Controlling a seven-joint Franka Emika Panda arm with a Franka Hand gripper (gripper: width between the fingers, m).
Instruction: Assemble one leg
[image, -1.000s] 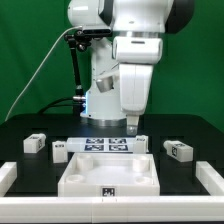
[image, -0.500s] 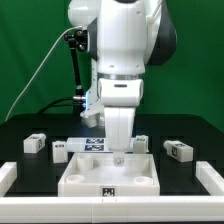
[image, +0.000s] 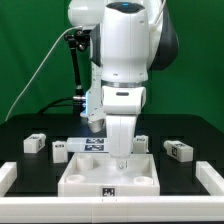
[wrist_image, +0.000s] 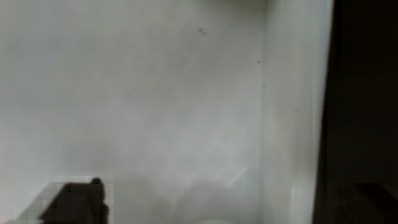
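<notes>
Exterior view: your gripper (image: 120, 160) is wide open, empty, low over the big white square panel (image: 110, 176); the small white tagged leg block (image: 142, 143) sits on the black bench (image: 20, 128) beside it. Drop lower and you'll probably ram the panel.

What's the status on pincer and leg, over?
Pincer open, empty, low over white panel. Nearest leg loose on table, at exterior view's right of arm, ungrasped. Nothing on top of it.
</notes>
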